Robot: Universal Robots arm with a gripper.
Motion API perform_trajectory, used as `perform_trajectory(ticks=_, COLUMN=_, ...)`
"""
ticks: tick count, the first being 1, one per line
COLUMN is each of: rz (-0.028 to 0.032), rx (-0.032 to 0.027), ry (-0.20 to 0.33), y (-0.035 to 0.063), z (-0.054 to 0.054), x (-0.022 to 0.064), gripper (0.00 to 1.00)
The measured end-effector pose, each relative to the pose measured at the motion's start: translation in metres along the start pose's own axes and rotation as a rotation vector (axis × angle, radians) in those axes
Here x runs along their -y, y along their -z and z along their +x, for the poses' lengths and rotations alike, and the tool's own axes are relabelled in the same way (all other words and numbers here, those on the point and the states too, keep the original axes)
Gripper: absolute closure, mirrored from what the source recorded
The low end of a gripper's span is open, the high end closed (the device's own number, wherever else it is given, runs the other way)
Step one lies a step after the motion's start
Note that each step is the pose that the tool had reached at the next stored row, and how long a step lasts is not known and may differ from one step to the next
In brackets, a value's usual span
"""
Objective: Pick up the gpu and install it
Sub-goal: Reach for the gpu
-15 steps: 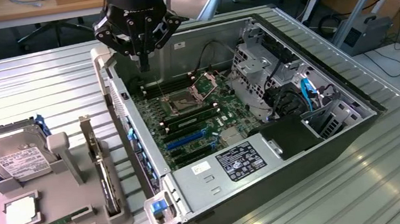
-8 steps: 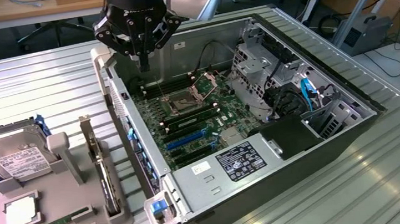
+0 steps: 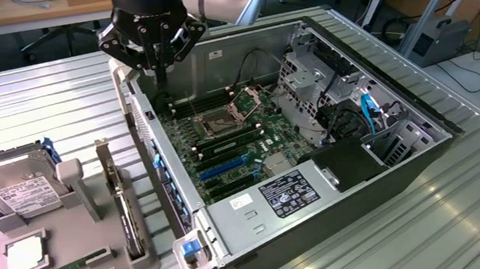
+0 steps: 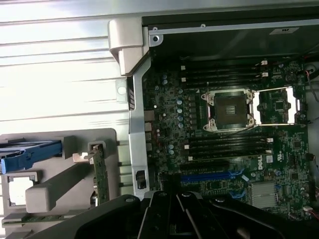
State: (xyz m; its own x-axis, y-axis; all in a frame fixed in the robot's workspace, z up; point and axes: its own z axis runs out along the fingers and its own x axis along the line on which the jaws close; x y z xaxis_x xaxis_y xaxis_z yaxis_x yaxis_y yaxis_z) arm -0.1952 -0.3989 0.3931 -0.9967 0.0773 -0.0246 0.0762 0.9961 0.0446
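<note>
— Well, where does the gripper (image 3: 160,68) sit against the edges of the computer case (image 3: 214,57)?

— It hangs at the top centre of the exterior view, over the upper left corner of the case. Its jaws are drawn together, with nothing between them.

— And the gpu?

— The gpu (image 3: 123,210) stands on edge in a slot of the grey fixture (image 3: 137,260) at the lower left of the frame. It is just beside the case's outer wall and well apart from the gripper. A hard drive (image 3: 18,191) lies farther left on the same fixture, apart from the card.

— How much open room is inside?

— The case lies with its open side up. The motherboard (image 3: 241,141) is bare through the middle and its blue slots (image 3: 221,168) are uncovered. The drive cage (image 3: 306,80) and loose cables crowd the right side.

— What of the surface and the room?

— Case and fixture rest on a ribbed aluminium table (image 3: 428,222). Wooden desks run along the top of the frame, and cables trail on the floor at the right edge.
</note>
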Motion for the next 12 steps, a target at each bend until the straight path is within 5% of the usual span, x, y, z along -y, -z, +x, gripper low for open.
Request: perform_trajectory(ticks=12, rz=0.0001, rx=0.0, ry=0.0, y=0.0008, z=0.028, x=0.0022, gripper=0.89)
